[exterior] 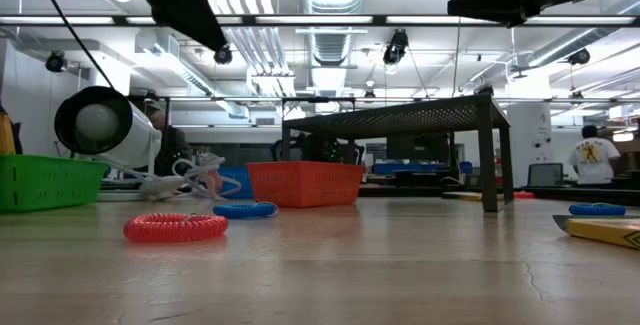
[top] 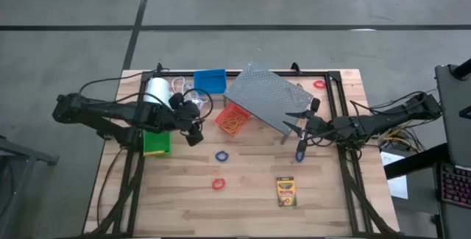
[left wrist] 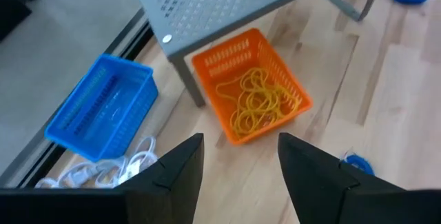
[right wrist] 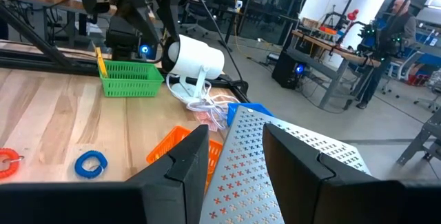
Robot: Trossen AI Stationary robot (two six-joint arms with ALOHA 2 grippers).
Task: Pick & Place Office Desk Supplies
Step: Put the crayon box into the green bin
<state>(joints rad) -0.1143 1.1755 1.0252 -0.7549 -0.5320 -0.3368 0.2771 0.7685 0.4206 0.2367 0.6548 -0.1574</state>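
High view: left gripper [top: 195, 137] open beside green bin [top: 156, 143]

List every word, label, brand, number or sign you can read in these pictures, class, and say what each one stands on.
Nothing can be read for certain.
Crayon box: there is print on its yellow-and-green face, too small to read.
Person's white shirt in the room behind the table: a dark and yellow design on the back, too blurred to read.
Blue bin, orange bin, green bin, grey perforated rack: no lettering visible.
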